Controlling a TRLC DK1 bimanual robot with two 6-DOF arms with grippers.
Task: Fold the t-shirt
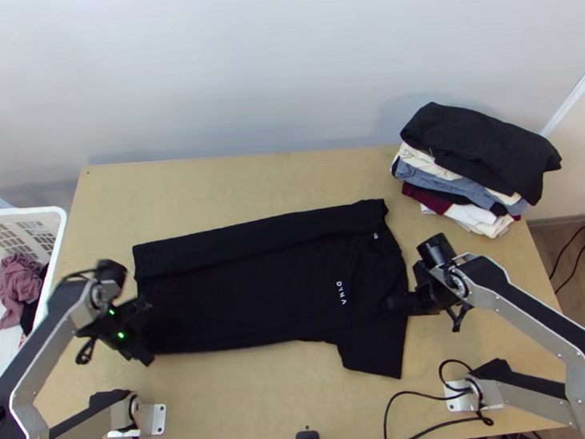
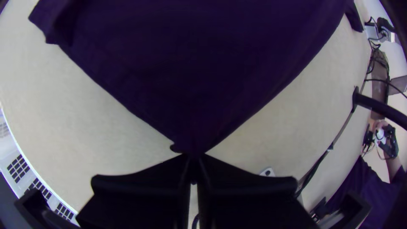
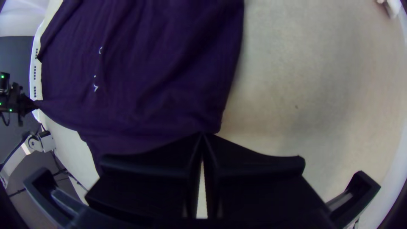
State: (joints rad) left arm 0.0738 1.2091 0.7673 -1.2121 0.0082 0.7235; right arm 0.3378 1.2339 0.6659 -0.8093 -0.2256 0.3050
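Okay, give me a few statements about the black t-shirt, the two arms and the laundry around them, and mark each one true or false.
1. The black cloth t-shirt lies bunched in a ball. False: it lies mostly flat, stretched lengthwise across the table.
2. The left end effector pinches a corner of the shirt. True.
3. The right end effector is open, away from the shirt. False: it is shut on the shirt's edge.
4. A stack of folded clothes sits at the table's far right, a black garment on top. True.
5. The white plastic basket stands on the right. False: it is on the left.
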